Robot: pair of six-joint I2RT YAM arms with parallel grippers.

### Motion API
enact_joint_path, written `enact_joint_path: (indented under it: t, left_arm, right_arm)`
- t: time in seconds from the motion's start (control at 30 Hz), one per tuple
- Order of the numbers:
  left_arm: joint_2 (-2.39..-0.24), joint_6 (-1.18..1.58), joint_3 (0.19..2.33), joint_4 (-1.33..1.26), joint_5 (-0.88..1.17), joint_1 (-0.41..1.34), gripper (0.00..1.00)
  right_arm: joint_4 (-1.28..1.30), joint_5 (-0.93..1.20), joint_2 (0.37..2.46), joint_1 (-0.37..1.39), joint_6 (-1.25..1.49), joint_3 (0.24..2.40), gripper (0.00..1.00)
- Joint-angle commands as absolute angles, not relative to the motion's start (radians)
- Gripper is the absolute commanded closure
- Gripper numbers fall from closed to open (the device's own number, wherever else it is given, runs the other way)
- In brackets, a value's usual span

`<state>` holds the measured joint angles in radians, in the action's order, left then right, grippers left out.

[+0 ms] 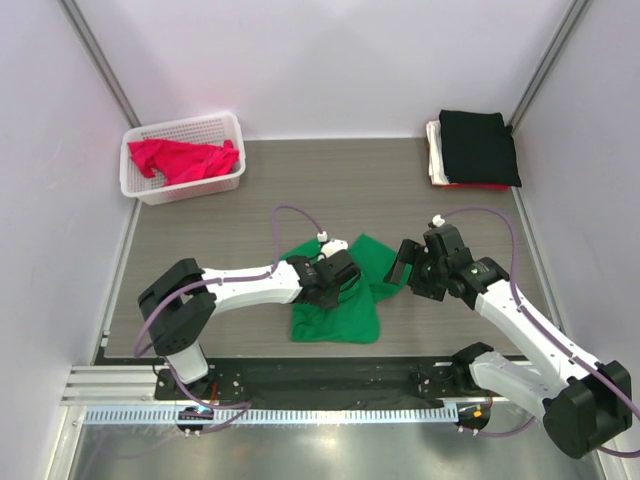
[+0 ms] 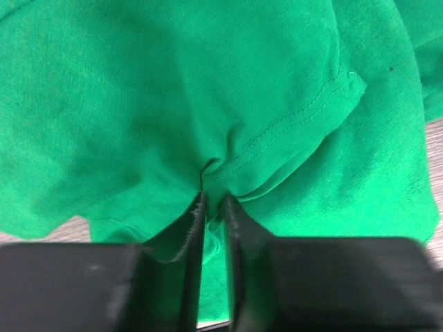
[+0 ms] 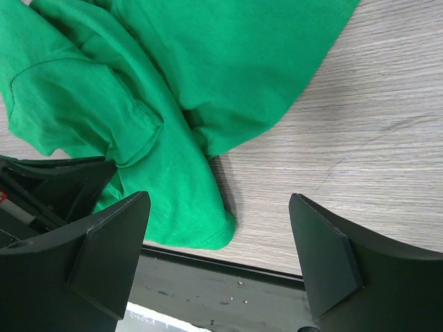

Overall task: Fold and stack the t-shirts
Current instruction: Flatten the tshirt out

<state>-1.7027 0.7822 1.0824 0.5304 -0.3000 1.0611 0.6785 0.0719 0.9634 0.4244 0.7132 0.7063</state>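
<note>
The bright green t-shirt (image 1: pixel 340 300) lies crumpled on the table near the front edge. My left gripper (image 1: pixel 343 272) is over its middle and is shut on a pinch of the green cloth (image 2: pixel 214 173), with a hemmed edge just right of the jaws. My right gripper (image 1: pixel 405 262) hovers at the shirt's right edge, open and empty; the green shirt (image 3: pixel 166 124) fills the left of its view. A red-pink shirt (image 1: pixel 185 160) lies in the basket. A black shirt (image 1: pixel 478 147) tops a folded stack over white and red ones at the back right.
The white lattice basket (image 1: pixel 150 190) stands at the back left. The folded stack sits against the right wall. The table's dark front rail (image 3: pixel 228 283) runs just below the shirt's lower corner. Bare wood table (image 3: pixel 360 138) lies right of the shirt.
</note>
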Motion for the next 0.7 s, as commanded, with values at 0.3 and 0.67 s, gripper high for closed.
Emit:
enact_joint_path:
  t: [0.3,0.67]
  left_arm:
    - [-1.510,0.795,1.198,0.702,-0.503,1.057,1.00]
    - [-1.010,0.879,1.200,1.054,-0.744,0.928,1.00]
  right_arm:
    - [0.661,0.038,1.015,0.428,0.687,0.773,0.12]
    - [0.598,0.008,1.345,0.426,0.635,1.018,0.11]
